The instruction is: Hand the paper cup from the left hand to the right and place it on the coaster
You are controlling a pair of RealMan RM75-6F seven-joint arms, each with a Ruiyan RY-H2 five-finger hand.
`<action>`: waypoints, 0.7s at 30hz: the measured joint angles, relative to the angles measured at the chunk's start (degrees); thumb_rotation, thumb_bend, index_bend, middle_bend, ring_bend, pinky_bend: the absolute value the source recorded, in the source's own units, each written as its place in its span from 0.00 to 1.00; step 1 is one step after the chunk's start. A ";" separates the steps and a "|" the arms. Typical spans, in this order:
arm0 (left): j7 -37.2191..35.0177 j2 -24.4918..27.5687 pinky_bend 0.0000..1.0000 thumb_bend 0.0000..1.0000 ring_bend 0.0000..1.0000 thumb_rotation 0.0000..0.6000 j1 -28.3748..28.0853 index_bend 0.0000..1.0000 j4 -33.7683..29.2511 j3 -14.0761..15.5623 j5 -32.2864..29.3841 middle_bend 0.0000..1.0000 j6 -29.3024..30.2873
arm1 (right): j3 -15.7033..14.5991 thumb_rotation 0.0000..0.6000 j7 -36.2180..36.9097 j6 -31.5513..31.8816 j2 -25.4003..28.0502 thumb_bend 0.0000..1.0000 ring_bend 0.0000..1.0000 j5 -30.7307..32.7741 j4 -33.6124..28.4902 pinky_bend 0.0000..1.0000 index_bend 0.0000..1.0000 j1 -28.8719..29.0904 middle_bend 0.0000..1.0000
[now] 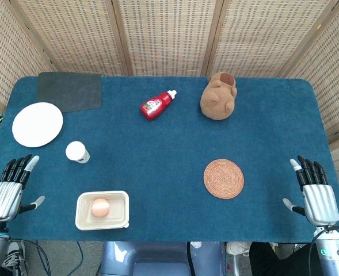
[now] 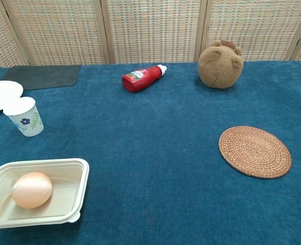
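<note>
Only from the head view: left robot hand [image 1: 9, 190] and right robot hand [image 1: 314, 192] at the near edge of the blue-carpeted worktop [image 1: 157, 149], fingers spread, grasping nothing. Just beyond the left robot hand, upright white paper cup [image 1: 77, 152]; inward of the right, round woven coaster [image 1: 223, 179]. From the chest view, no robot hand, yet a floral print on the cup.

One paper cup [image 1: 77, 152], one coaster [image 1: 223, 179], two hands [image 1: 8, 190].

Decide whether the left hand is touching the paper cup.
Apart. The head view shows bare blue cloth between the left hand and the cup, which stands alone.
</note>
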 measured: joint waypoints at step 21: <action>-1.45 0.70 0.00 0.18 0.00 1.00 -0.02 0.00 -0.30 -0.24 -0.38 0.00 -0.15 | 0.10 1.00 0.87 0.42 0.28 0.02 0.00 -0.15 -0.10 0.00 0.00 -0.19 0.00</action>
